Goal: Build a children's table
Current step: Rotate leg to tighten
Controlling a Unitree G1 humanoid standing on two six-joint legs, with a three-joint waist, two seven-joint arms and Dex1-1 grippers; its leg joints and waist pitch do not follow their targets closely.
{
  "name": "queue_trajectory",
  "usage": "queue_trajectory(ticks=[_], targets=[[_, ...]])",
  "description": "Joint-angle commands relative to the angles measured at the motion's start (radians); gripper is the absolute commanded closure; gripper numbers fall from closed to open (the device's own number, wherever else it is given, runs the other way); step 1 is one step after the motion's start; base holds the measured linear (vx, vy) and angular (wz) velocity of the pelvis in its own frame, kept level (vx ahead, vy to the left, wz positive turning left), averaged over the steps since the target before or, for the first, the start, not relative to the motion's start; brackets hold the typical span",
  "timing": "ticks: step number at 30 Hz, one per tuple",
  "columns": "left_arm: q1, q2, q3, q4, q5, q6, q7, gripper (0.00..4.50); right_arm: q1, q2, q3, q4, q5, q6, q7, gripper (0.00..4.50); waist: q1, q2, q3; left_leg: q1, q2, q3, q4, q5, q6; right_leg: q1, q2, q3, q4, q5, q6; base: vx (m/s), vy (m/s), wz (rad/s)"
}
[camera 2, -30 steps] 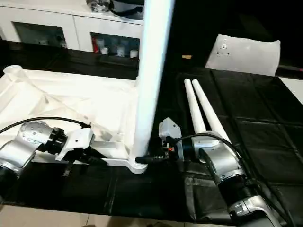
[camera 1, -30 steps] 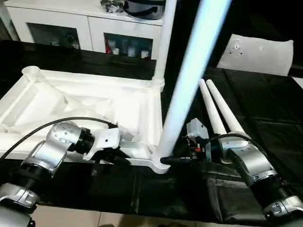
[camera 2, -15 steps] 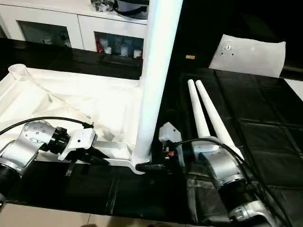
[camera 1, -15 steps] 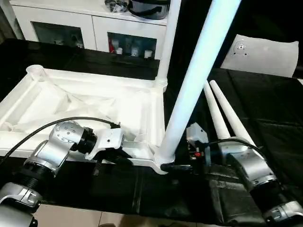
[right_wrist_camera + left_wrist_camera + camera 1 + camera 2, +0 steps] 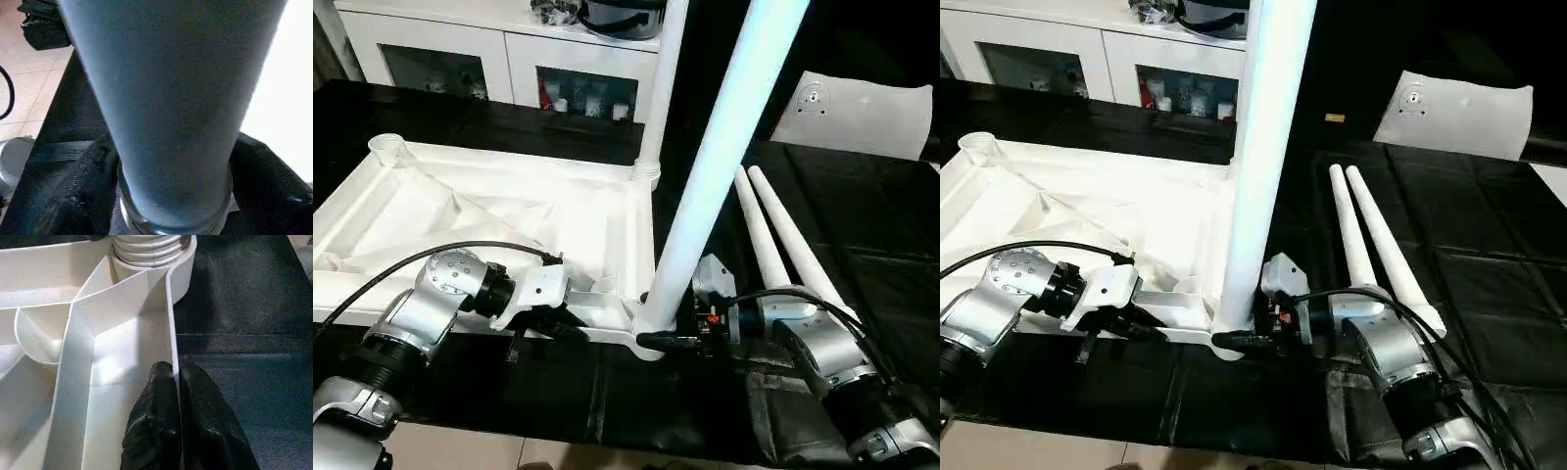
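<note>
Since the earlier frame, right pincer [image 5: 664, 341] has shifted inward; its fingers [image 5: 73, 196] flank the upright leg [image 5: 720, 157] at the near corner socket. Left pincer [image 5: 177, 431] clenched on the upturned top's [image 5: 489, 211] near rim. Two loose legs [image 5: 773, 235] on the black worktop [image 5: 862, 225].

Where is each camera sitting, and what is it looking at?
Left and right eye: on the head, looking down over both silver forearms at the upside-down tabletop.
Left wrist: along the left gripper, pinching the tabletop's rim.
Right wrist: along the right gripper, around the near leg.
The eye views and right wrist share that leg.
</note>
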Motion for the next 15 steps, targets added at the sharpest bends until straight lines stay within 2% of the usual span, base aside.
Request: queue_trajectory(ticks=[1, 2, 9, 11, 14, 15], targets=[[-0.011, -0.040, 0.021, 0.006, -0.040, -0.032, -0.007, 4.50, 0.008, -0.013, -0.014, 0.003, -0.004, -0.002, 0.012, 1.56, -0.009, 0.006, -0.049, -0.008, 0.101, -0.033, -0.100, -0.127, 0.030, 0.044, -0.114, 0.073, -0.087, -0.452, -0.163, 0.000, 0.000, 0.00], [-0.011, -0.040, 0.021, 0.006, -0.040, -0.032, -0.007, 4.50, 0.009, -0.014, -0.013, 0.004, -0.005, -0.003, 0.012, 1.75, -0.010, 0.006, -0.048, -0.009, 0.102, -0.033, -0.100, -0.125, 0.031, 0.043, -0.113, 0.074, -0.087, -0.443, -0.166, 0.000, 0.000, 0.00], [0.008, -0.043, 0.037, -0.013, -0.052, 0.004, 0.019, 4.50, 0.026, -0.006, -0.016, -0.004, 0.002, 0.005, 0.002, 1.79, -0.009, 0.008, -0.048, -0.008, 0.102, -0.033, -0.101, -0.132, 0.028, 0.044, -0.114, 0.074, -0.087, -0.443, -0.169, 0.000, 0.000, 0.00], [0.023, -0.054, 0.056, -0.039, -0.056, 0.054, 0.074, 4.50, 0.036, 0.010, -0.029, -0.011, 0.010, 0.026, -0.033, 1.80, -0.009, 0.011, -0.047, -0.009, 0.104, -0.033, -0.101, -0.134, 0.024, 0.044, -0.114, 0.075, -0.085, -0.433, -0.175, 0.000, 0.000, 0.00], [0.037, -0.082, 0.084, -0.070, -0.048, 0.112, 0.175, 4.50, 0.044, 0.052, -0.051, -0.002, 0.002, 0.037, -0.129, 1.80, -0.013, 0.009, -0.048, -0.011, 0.102, -0.034, -0.102, -0.139, 0.020, 0.046, -0.115, 0.074, -0.086, -0.456, -0.168, 0.000, 0.000, 0.00], [0.043, -0.093, 0.091, -0.087, -0.044, 0.136, 0.211, 4.50, 0.046, 0.074, -0.059, 0.004, -0.006, 0.047, -0.181, 1.80, -0.017, 0.014, -0.045, -0.011, 0.101, -0.035, -0.103, -0.141, 0.014, 0.043, -0.113, 0.073, -0.090, -0.472, -0.162, 0.000, 0.000, 0.00]])
